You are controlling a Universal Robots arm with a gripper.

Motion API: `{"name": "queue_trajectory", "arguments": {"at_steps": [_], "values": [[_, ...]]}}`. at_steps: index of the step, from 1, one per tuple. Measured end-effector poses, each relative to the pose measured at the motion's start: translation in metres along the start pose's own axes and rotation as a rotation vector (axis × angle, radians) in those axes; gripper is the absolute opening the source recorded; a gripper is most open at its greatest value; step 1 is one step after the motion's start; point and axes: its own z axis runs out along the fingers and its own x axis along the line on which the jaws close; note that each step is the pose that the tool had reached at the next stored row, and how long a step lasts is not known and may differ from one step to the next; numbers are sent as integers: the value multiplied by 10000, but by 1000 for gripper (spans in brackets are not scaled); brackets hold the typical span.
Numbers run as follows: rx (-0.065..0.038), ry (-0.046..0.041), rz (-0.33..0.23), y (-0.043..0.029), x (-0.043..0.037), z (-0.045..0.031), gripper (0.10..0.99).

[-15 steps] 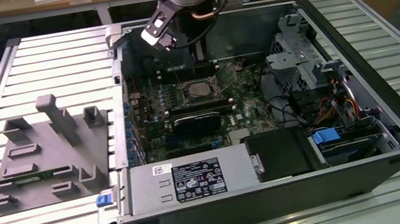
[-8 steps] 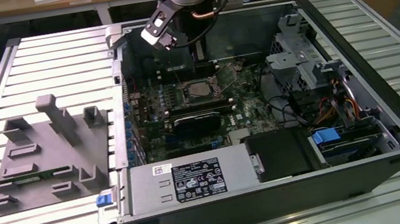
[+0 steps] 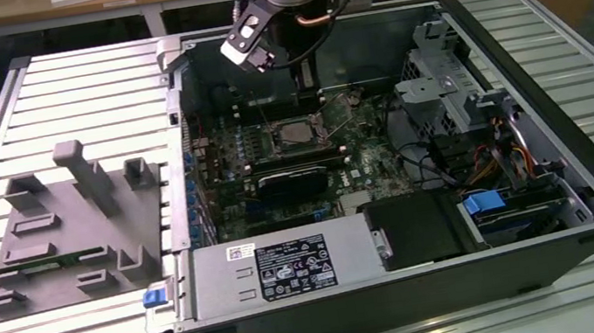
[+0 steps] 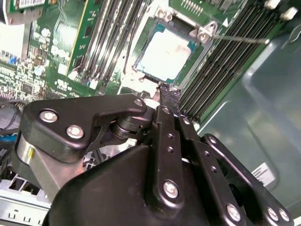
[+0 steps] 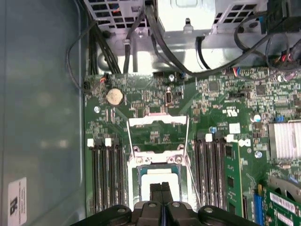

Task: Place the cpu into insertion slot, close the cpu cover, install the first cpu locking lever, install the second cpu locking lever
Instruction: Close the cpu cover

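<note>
The cpu (image 5: pixel 157 178) lies flat in the insertion slot (image 5: pixel 137 162), its pale metal top (image 4: pixel 169 54) showing in both wrist views. The cpu cover (image 5: pixel 157 121) is swung open and stands up from the slot's far edge, with the board visible through its window. A thin wire locking lever (image 4: pixel 235 38) sticks out sideways from the slot, unlatched. My gripper (image 5: pixel 161 189) hangs just above the near edge of the cpu, its two black fingers pressed together with nothing between them. In the exterior view the gripper (image 3: pixel 307 94) reaches down into the case over the slot (image 3: pixel 269 140).
Long black memory slots (image 5: pixel 106 174) flank the socket on both sides. Black cables (image 5: pixel 155 33) and a drive cage (image 3: pixel 450 82) crowd one end of the open case (image 3: pixel 581 177). A power supply (image 3: pixel 289 269) fills its front. A grey parts fixture (image 3: pixel 70 227) sits on the slatted table at the exterior view's left.
</note>
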Motion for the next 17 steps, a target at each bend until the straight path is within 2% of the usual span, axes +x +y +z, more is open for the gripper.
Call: {"name": "queue_trajectory", "arguments": {"at_steps": [17], "values": [[0,0,0,430,36,35,106]]}}
